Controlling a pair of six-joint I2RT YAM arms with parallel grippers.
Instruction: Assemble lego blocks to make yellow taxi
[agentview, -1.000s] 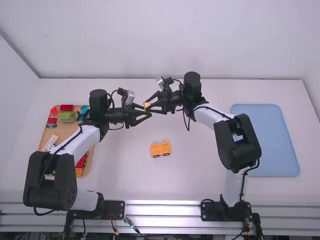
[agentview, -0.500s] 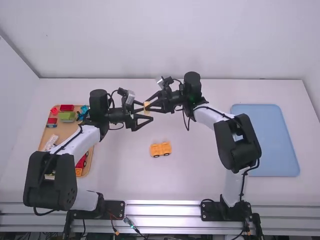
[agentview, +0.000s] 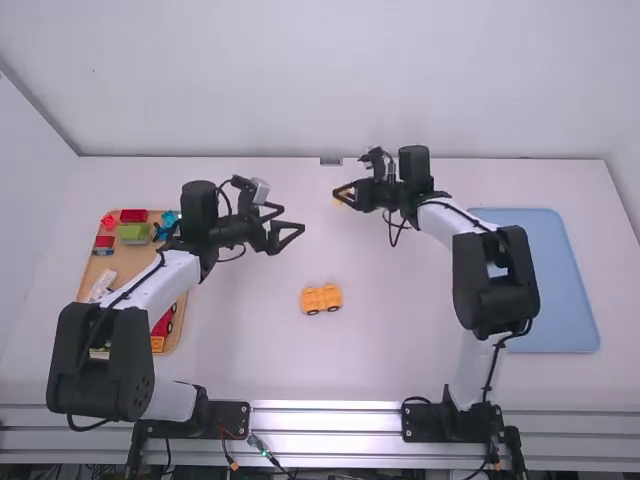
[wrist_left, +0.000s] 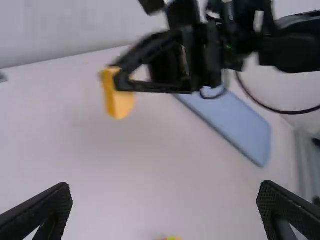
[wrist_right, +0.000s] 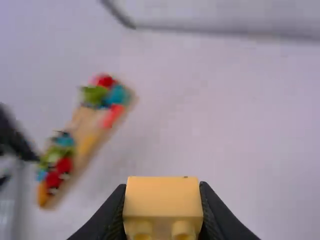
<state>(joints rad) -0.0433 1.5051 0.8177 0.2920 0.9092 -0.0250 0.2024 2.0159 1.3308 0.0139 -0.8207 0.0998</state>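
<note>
At the left of the high view, glossy red, green and blue toy pieces (agentview: 133, 232) are held on a flat tan tray (agentview: 128, 262) with rounded corners, and right of it the left gripper (agentview: 293, 219) is seen with its black fingers spread, nothing between them. Below the centre, the boxy orange-yellow car base (agentview: 321, 299) is set on dark round wheels; above it and slightly right, a smooth yellow block (wrist_right: 162, 200), seemingly with two rounded knobs, is pinched by the right gripper (agentview: 339, 194), left of a flat blue tray (agentview: 562, 290).
</note>
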